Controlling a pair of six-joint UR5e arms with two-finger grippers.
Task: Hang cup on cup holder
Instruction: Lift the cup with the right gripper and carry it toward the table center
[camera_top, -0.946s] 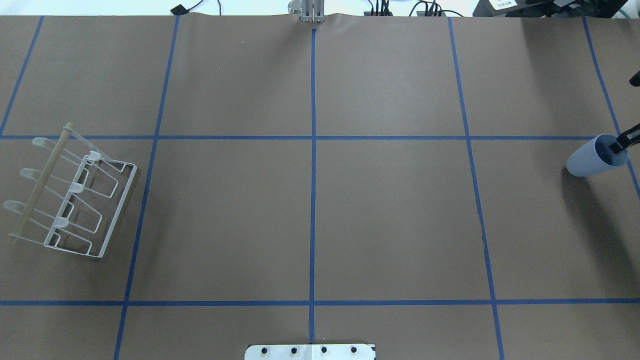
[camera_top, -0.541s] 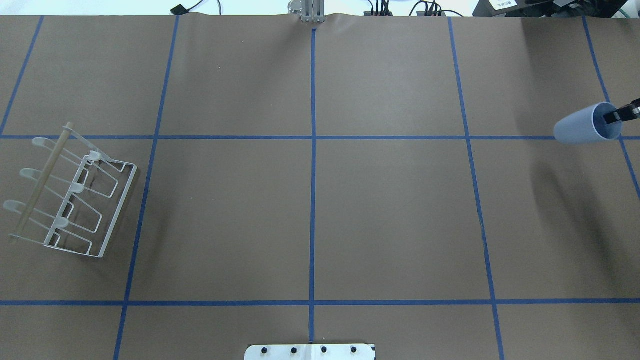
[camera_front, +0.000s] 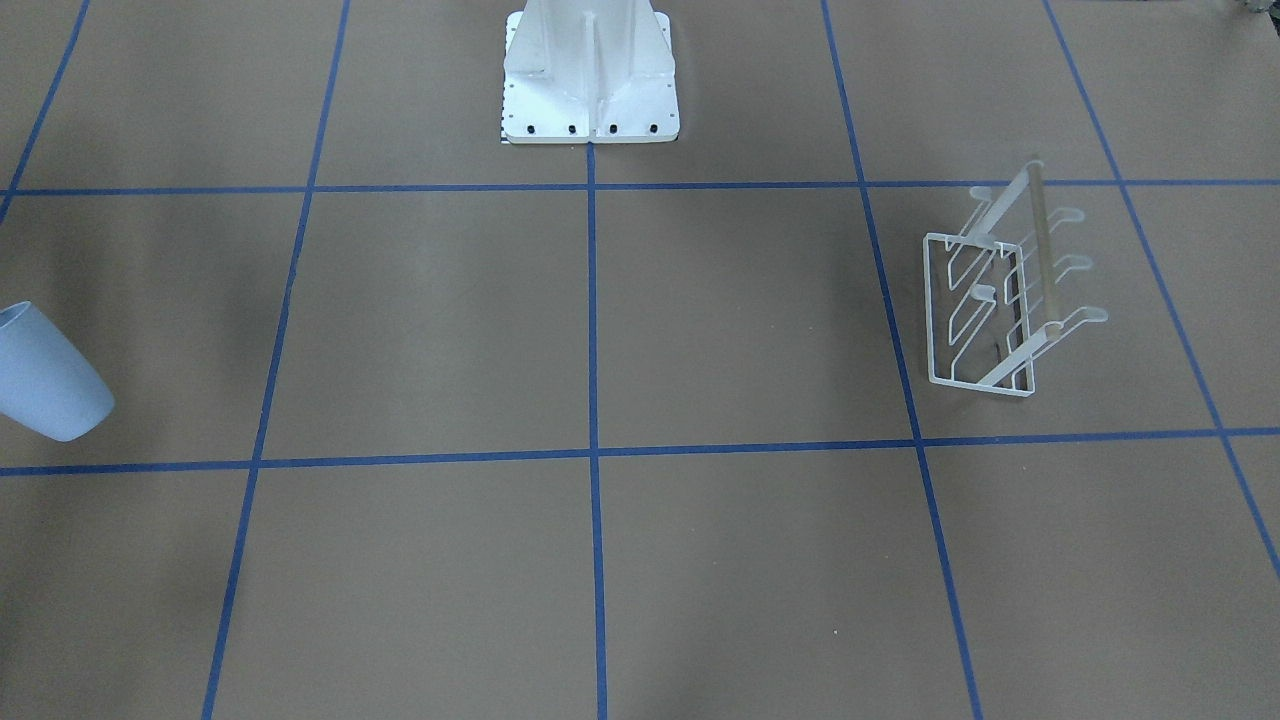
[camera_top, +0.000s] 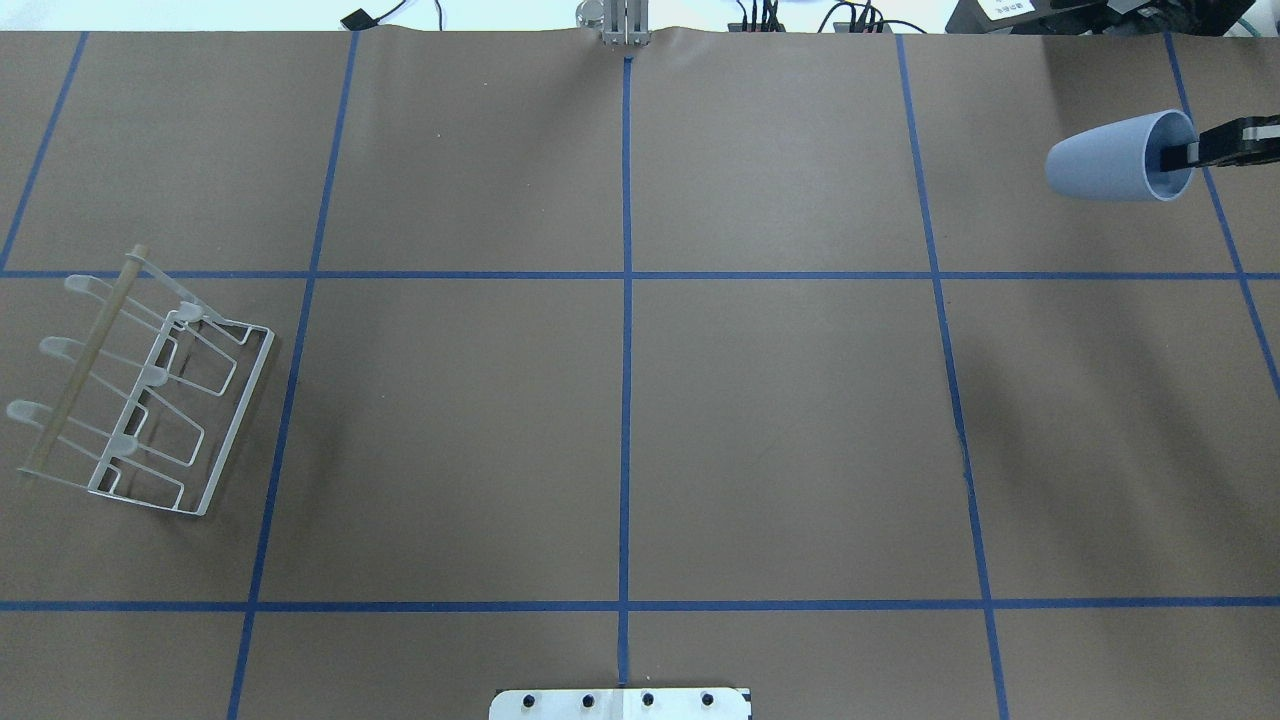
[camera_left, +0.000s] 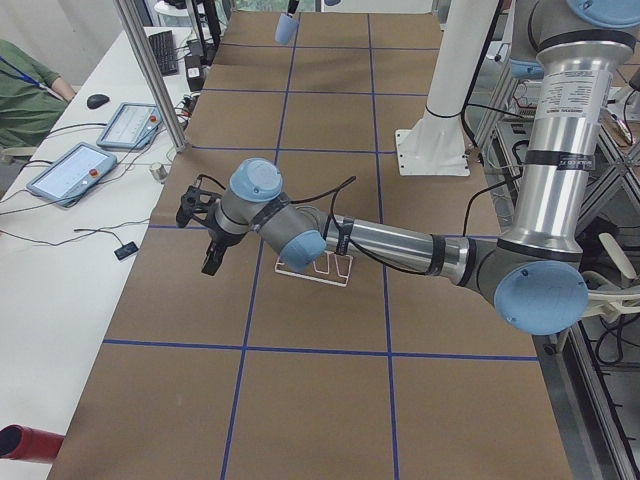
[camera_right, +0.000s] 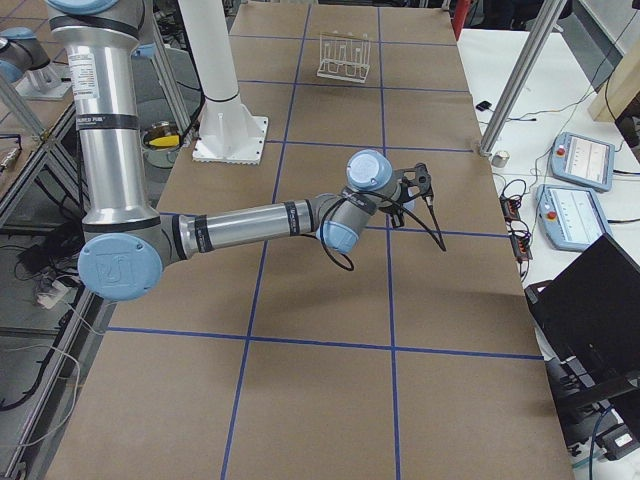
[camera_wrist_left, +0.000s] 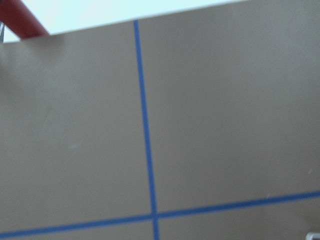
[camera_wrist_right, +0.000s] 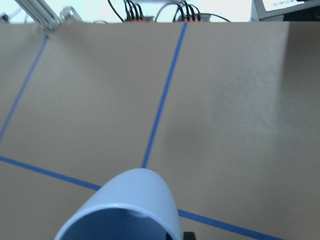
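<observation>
The right end effector holds the pale-blue cup by its rim, reaching into its mouth. The cup hangs tilted, base pointing down.

Nothing can be read: the dark lettering down the right arm and the left arm, and the print on a white label, are too small and blurred.

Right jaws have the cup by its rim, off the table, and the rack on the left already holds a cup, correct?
No: the cup holder is empty, every prong bare, as the overhead view shows. Otherwise yes: the right gripper has its jaws on the rim of the cup, lifted off the table.
</observation>
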